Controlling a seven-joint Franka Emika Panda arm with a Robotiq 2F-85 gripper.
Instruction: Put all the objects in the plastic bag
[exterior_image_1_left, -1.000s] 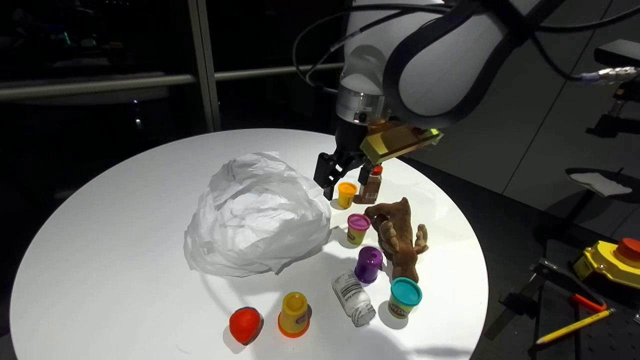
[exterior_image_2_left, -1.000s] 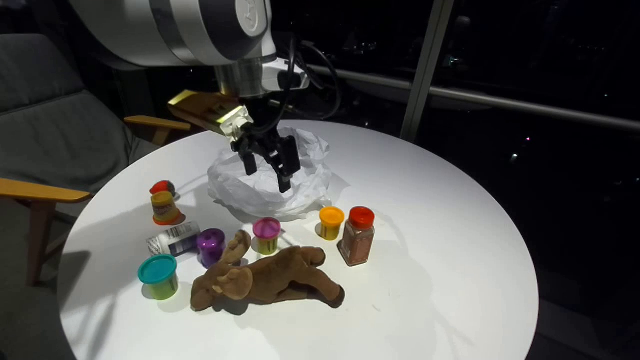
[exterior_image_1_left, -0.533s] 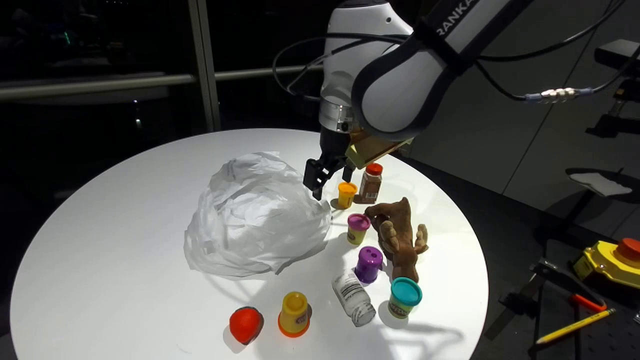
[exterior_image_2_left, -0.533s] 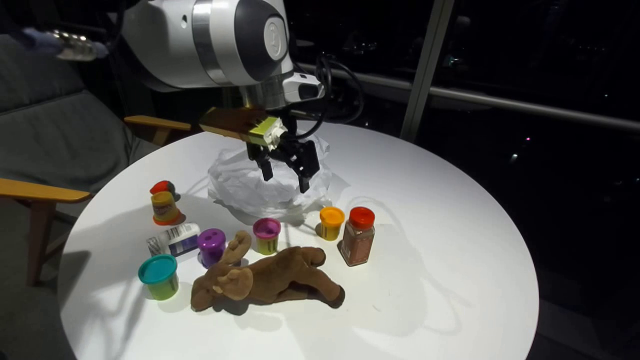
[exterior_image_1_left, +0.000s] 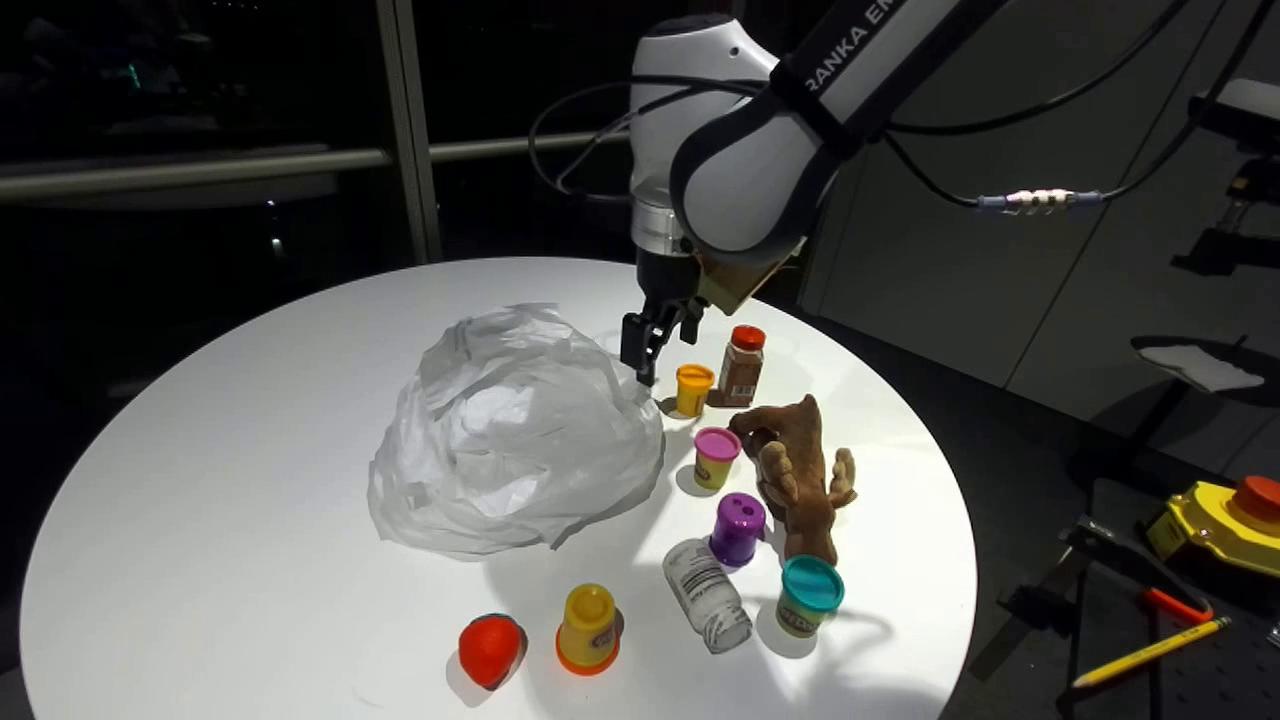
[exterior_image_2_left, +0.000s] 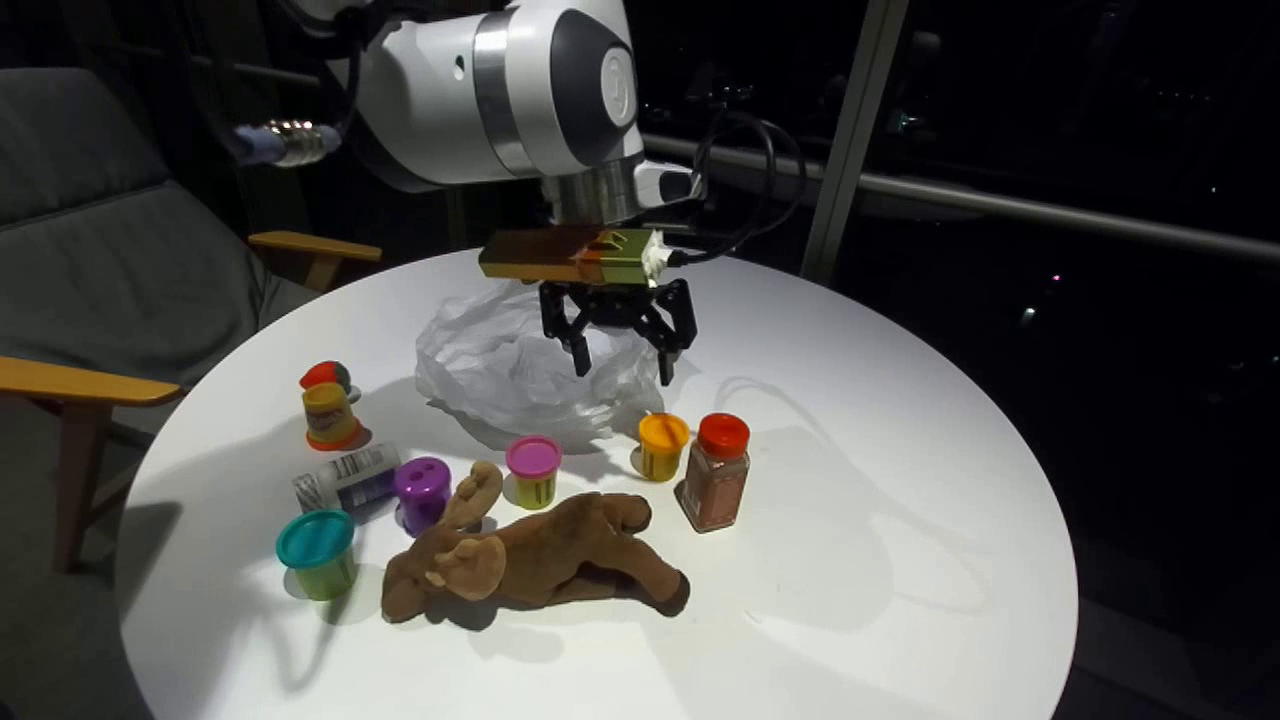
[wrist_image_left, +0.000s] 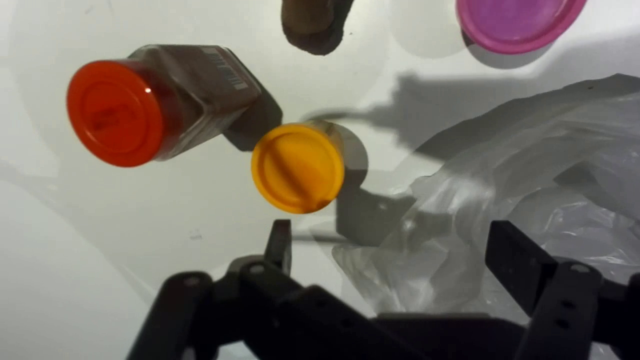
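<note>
My gripper (exterior_image_2_left: 624, 370) is wide with nothing in it, and the orange-topped tub (wrist_image_left: 298, 168) I'd likely grab next stands lower on the table (exterior_image_2_left: 900, 480), off past one finger (wrist_image_left: 278, 245), beside the bag (exterior_image_2_left: 500, 370).

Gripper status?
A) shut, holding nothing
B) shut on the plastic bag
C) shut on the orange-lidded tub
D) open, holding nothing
D: in the wrist view the gripper stands wide open, with table and plastic bag showing through the gap and nothing gripped.
</note>
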